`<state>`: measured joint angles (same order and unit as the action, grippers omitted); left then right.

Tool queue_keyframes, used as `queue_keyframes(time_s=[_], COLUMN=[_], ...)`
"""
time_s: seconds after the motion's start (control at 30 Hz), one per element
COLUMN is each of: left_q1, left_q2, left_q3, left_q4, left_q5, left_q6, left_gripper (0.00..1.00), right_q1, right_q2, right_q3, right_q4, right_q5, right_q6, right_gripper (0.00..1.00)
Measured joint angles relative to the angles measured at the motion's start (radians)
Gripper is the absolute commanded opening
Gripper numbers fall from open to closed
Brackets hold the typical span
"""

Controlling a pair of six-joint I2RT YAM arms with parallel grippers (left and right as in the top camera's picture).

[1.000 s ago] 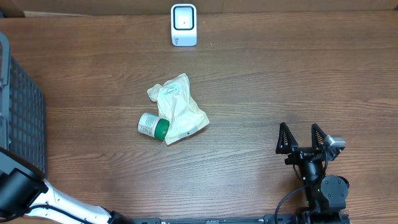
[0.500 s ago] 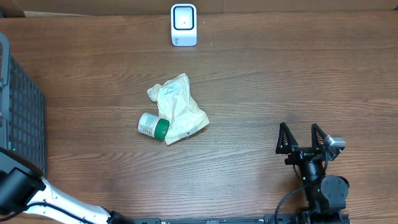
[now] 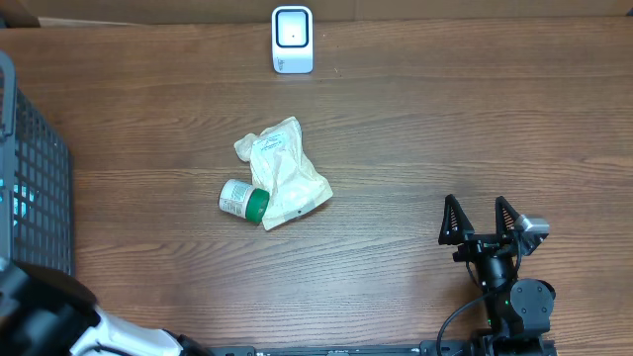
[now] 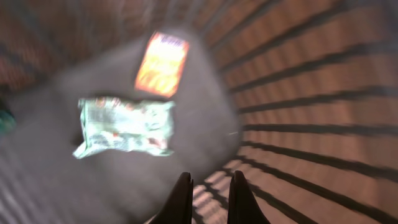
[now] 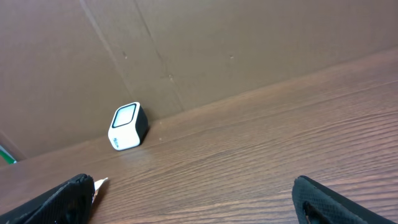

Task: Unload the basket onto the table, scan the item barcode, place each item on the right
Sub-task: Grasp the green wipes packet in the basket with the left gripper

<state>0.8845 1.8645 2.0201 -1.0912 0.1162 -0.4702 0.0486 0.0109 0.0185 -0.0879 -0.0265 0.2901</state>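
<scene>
Reaching for the table items: right gripper has the clear run

Starting at the frame's left edge in the overhead view, the dark mesh basket (image 3: pixel 35 168) stands there. The left gripper (image 4: pixel 208 190) hangs inside it, fingers pressed nearly together with nothing seen between them. The left wrist view is blurred. It shows an orange packet (image 4: pixel 161 55) and a green-and-white packet (image 4: pixel 124 126) on the basket floor, up and left of the fingertips, apart from them.

At frame centre the white pouch (image 3: pixel 287 173) lies flat, long axis running upper left to lower right. The green-capped bottle (image 3: pixel 243 201) lies on its side touching the pouch's lower-left edge. These are likely the scan candidates.

The scanner (image 3: pixel 293 40) sits at top centre, near the table's (image 3: pixel 415 129) far edge, well apart from the pouch.

At lower right the right gripper (image 3: pixel 482 220) is spread wide and empty. The pouch lies up and left of it, with bare wood between. The left gripper must clear the basket wall first, so the right looks better placed. Which of the two is nearer is hard to tell.
</scene>
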Motion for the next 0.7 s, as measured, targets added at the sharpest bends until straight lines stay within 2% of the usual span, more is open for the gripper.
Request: queue_keyframes(time_s=[0.17, 0.23, 0.43, 0.7], left_q1=[-0.016, -0.012, -0.007, -0.006], left_q2=[-0.104, -0.09, 0.056, 0.254], left_q3=[0.028, 0.006, -0.146, -0.174], left_q4=[-0.018, -0.011, 0.067, 0.16], left_q5=[-0.08, -0.11, -0.15, -0.159], left_q6=[0.004, 0.007, 0.04, 0.159], left_gripper=[0.81, 0.89, 1.0, 1.0], right_q1=[0.0, 0.0, 0.0, 0.0], right_q2=[0.0, 0.0, 0.0, 0.0], right_q3=[0.0, 0.0, 0.0, 0.0], right_q4=[0.0, -0.001, -0.001, 0.0], right_q5=[0.0, 0.0, 0.0, 0.0], right_q6=[0.0, 0.0, 0.0, 0.0], right_gripper=[1.0, 1.0, 1.0, 1.0])
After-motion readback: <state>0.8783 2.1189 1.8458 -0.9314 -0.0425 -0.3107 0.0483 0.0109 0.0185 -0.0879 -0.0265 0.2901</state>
